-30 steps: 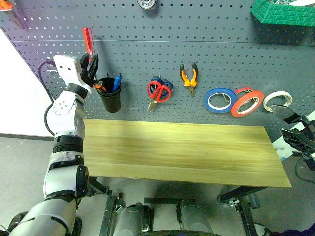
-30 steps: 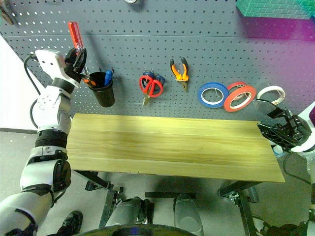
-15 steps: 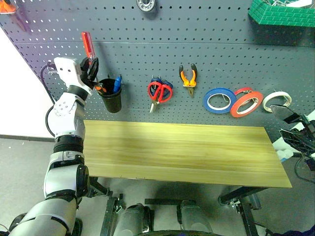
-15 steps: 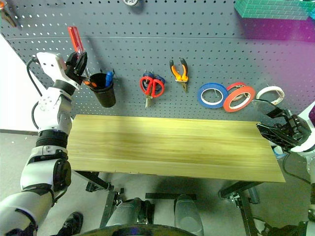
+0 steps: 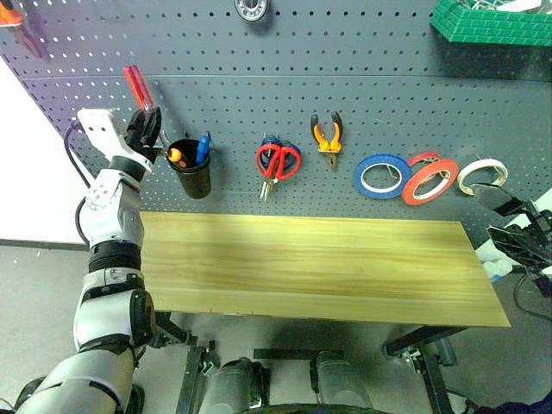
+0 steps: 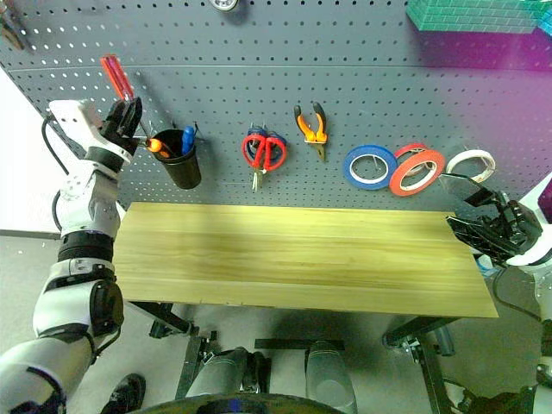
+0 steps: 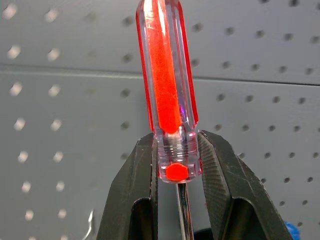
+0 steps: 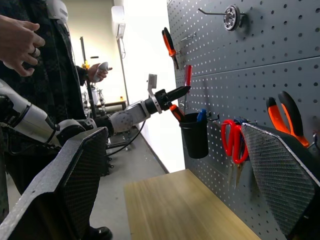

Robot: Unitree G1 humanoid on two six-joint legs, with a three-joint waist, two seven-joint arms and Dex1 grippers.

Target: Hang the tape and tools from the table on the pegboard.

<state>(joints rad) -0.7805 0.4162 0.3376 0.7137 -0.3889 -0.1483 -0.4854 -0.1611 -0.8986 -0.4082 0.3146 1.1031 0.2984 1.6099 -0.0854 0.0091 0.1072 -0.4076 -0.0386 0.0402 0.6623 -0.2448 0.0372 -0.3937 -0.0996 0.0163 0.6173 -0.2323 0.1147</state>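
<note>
A: Since the earlier frame, what has moved?
B: Leftward and slightly down, toward 9 o'clock, has gone the left gripper; the screwdriver it carries now leans toward 11 o'clock instead of standing upright.

A: How is that tool held?
B: Both black fingers are clamped on the base of the translucent red handle, the metal shaft running down between them, close before the pegboard.

A: And the right gripper?
B: Its jaws stand wide apart, holding nothing, off the table's end at 3 o'clock.

A: Where are the other task items?
B: All hang on the pegboard: red-handled scissors at centre, over blue-handled scissors; orange-and-black pliers just beside them at 2 o'clock; the red-orange tape roll toward 3 o'clock, overlapping a smaller red roll, between a blue roll and a white roll.

A: What sits beside the left gripper?
B: A black cup on the pegboard, holding screwdrivers
</note>
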